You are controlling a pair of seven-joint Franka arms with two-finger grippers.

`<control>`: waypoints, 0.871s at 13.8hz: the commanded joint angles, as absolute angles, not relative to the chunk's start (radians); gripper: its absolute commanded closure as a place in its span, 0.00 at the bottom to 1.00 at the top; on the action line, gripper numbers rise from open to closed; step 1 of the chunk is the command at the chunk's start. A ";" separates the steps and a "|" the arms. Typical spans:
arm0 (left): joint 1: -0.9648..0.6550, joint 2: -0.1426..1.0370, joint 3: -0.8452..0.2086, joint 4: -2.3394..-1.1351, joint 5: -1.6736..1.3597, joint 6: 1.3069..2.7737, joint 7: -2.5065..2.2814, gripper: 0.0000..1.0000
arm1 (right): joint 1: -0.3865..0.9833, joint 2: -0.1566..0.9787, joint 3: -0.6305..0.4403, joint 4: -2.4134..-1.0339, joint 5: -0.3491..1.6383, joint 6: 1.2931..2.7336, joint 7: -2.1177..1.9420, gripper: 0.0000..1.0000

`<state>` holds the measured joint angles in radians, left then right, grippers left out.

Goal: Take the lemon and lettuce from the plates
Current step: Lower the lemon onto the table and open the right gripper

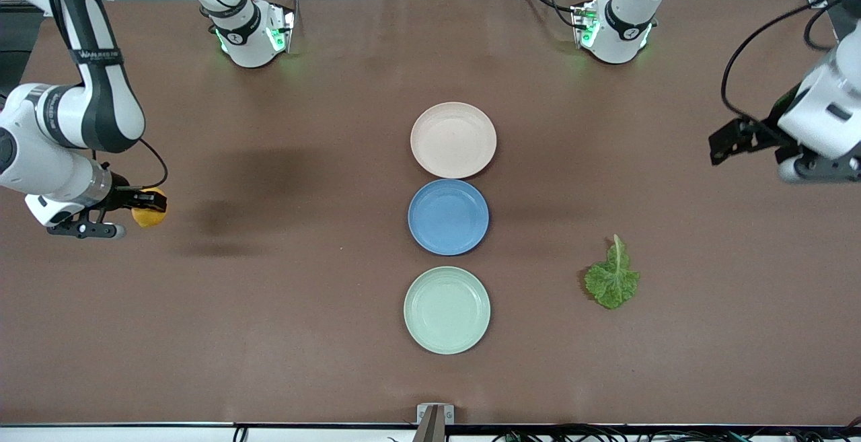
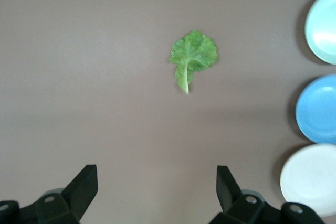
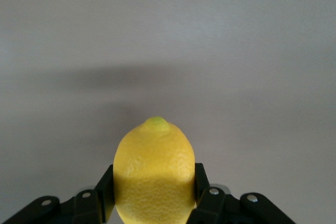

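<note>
Right arm: we see it bent out over the right arm's end of the table, wrist turned nearly straight down, with the right gripper (image 1: 138,205) up above bare tabletop.
Right gripper: its fingers (image 3: 202,182) press against both sides of the lemon (image 3: 154,174), whose nub end points away from the wrist.
Left arm: we see it raised over the left arm's end of the table, its left gripper (image 1: 726,142) pointing nearly straight down.
Left gripper: its fingers (image 2: 84,182) stand wide apart, holding nothing.
Lettuce (image 1: 612,277): it lies flat on the table, off the plates, beside the mint green plate (image 1: 446,309) toward the left arm's end.
Plates: beige-pink plate (image 1: 453,139), blue plate (image 1: 448,216) and mint green plate form one row mid-table; we see all three bare.
</note>
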<state>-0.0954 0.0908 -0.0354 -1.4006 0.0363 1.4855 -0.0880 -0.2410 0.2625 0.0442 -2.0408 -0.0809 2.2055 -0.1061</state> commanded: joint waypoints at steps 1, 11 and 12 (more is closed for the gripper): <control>-0.061 0.000 -0.044 -1.509 -0.017 1.493 -0.048 0.00 | -0.327 0.339 0.067 -2.046 -0.084 2.307 -0.228 0.77; 0.037 -0.061 -0.158 -1.571 -0.006 1.519 -0.051 0.00 | -0.356 0.463 0.067 -2.042 -0.084 2.418 -0.235 0.54; 0.047 -0.067 -0.164 -1.574 -0.006 1.520 -0.054 0.00 | -0.354 0.462 0.067 -2.042 -0.084 2.413 -0.233 0.21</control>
